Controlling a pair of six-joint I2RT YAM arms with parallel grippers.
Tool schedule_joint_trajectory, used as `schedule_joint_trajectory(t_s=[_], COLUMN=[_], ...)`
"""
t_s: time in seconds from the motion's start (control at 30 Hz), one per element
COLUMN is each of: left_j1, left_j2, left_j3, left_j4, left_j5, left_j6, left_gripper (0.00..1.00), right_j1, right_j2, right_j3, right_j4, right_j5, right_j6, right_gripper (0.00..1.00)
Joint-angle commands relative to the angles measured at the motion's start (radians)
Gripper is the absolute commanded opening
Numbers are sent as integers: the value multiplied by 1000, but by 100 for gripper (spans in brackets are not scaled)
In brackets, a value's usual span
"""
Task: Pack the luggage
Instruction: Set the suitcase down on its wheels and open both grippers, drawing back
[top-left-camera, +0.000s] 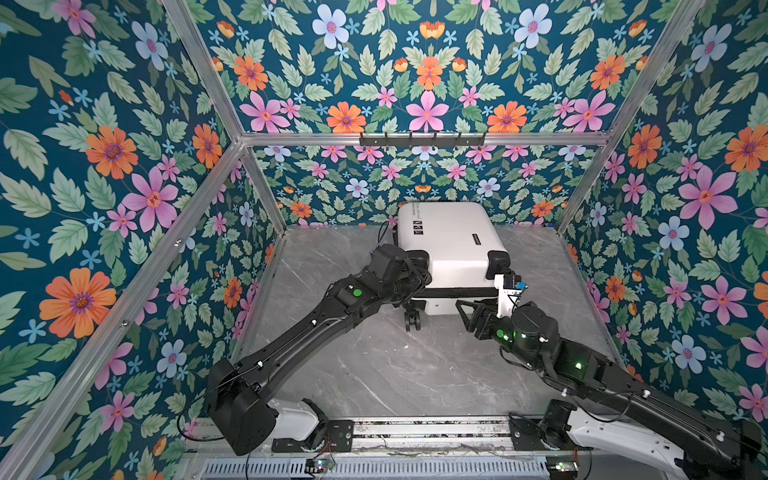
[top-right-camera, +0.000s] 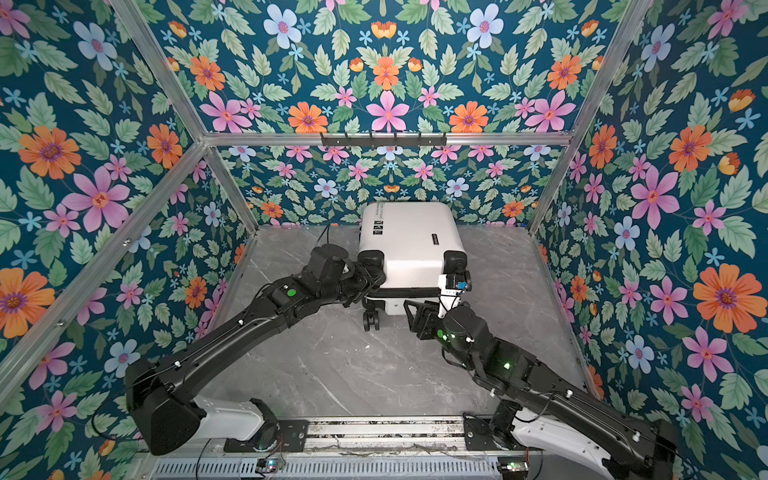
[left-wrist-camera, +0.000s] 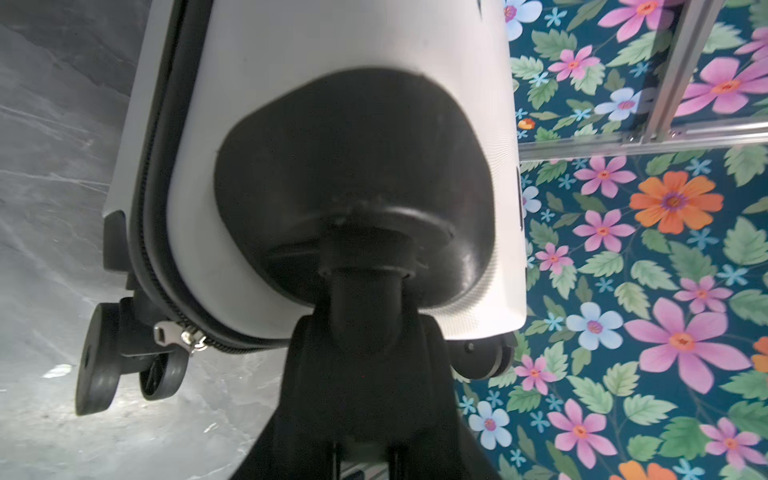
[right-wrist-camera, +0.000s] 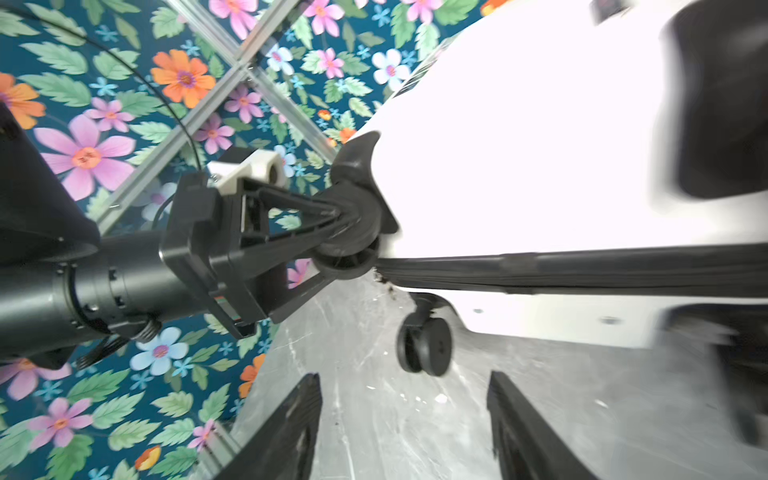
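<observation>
The white luggage lies closed toward the back of the table, with its wheel end facing me and its black zipper band running along the side. My left gripper is shut on the upper-left spinner wheel, which fills the middle of the left wrist view. My right gripper stands open just in front of the case, below the zipper band. Marble shows between its fingers. A lower wheel hangs beside it.
The grey marble table is boxed in by floral walls and aluminium posts. A black hook rail hangs on the rear crossbar. Zipper pulls sit at the case's lower corner. The arm bases stand on the front rail.
</observation>
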Motion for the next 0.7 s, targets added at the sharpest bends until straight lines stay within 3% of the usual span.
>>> schedule_joint_trajectory(t_s=[0.0, 0.23, 0.4, 0.6, 0.63, 0.67], left_j1=[12, 15, 15, 15, 15, 15], left_j2=[-16, 26, 44, 40, 36, 29], left_j3=[-33, -37, -33, -96, -110, -122], left_j4=[108, 59, -22, 3, 10, 12], left_j5=[12, 22, -74, -128, -135, -148], left_j6=[113, 351, 530, 626, 633, 633], left_gripper=[0, 0, 0, 0, 4, 15], right_j1=[-7, -70, -72, -77, -80, -83], right_j2=[-51, -114, -96, -47, -38, -31], right_j3=[44, 130, 144, 170, 173, 177], right_j4=[-275, -518, -552, -556, -549, -542], right_j5=[128, 213, 197, 211, 207, 202], right_j6=[53, 130, 154, 174, 173, 171], right_gripper=[66, 68, 69, 74, 74, 75])
